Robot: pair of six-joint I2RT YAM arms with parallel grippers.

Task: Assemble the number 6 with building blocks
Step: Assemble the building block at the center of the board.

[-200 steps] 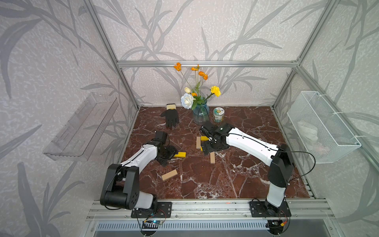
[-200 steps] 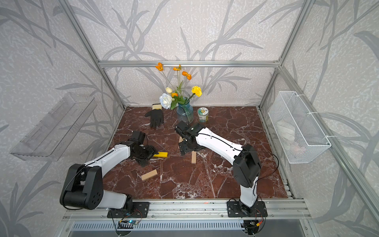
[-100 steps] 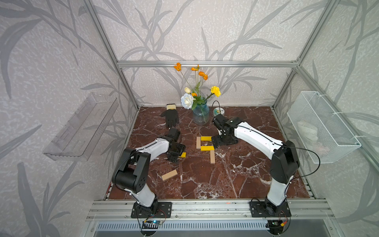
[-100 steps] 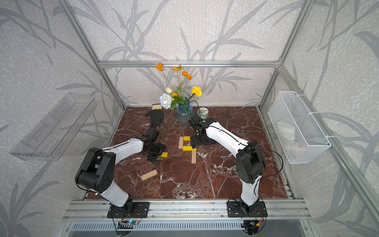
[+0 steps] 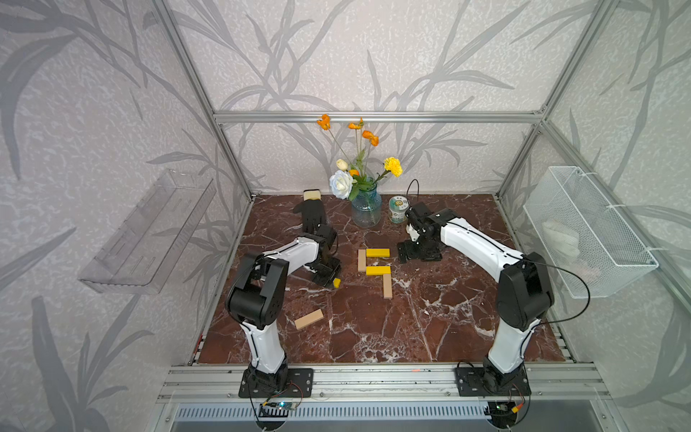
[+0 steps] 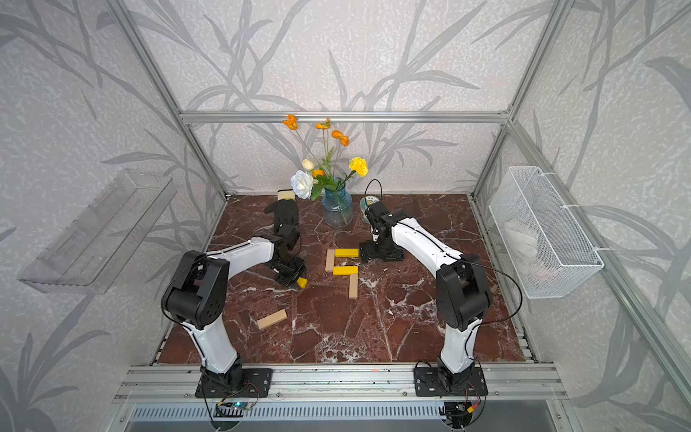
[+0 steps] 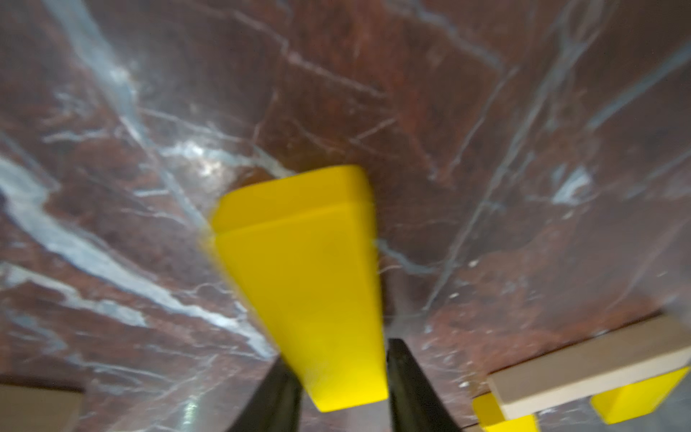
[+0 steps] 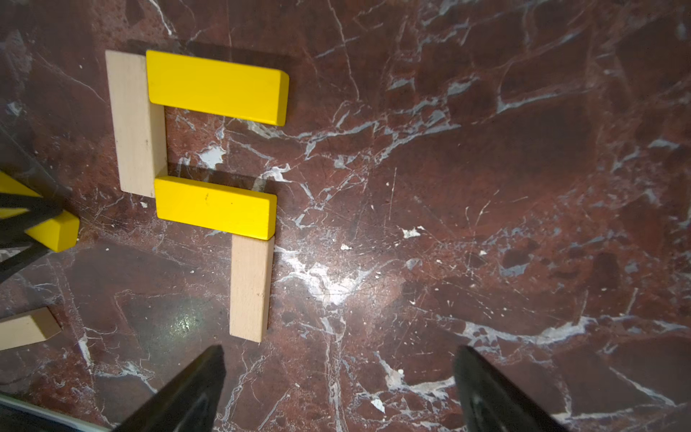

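Left gripper (image 7: 336, 353): jaws pressed onto a yellow bar (image 7: 303, 269), clamped by its long sides close to one end. The rest of the bar sticks out past the fingers (image 7: 407, 377). The wrist view is blurred, so I cannot tell if the far end touches the table (image 5: 430, 318). In both top views only the bar's tip shows beyond the gripper.

Right gripper (image 8: 340, 355): jaws spread wide, nothing between them, bare marble below. In a top view it sits just right of the digit's upper end.

Digit (image 5: 375, 269), mid-table, four bars lying flat:
- upper tan (image 8: 136, 123) forms the left stroke
- top yellow (image 8: 217, 88) runs right from its far end, touching
- mid yellow (image 8: 215, 207) runs right from its near end, touching
- lower tan (image 8: 249, 288) runs toward the front from the right end of mid yellow, touching

The left gripper and its bar are near the digit's left side, about level with mid yellow and apart from it.

Loose tan (image 5: 309, 319): flat and askew at front left, in front of the left gripper and well apart from the digit.

Back edge: vase (image 5: 366, 211) with flowers behind the digit, black glove (image 5: 312, 215) to its left, small jar (image 5: 397, 209) to its right.
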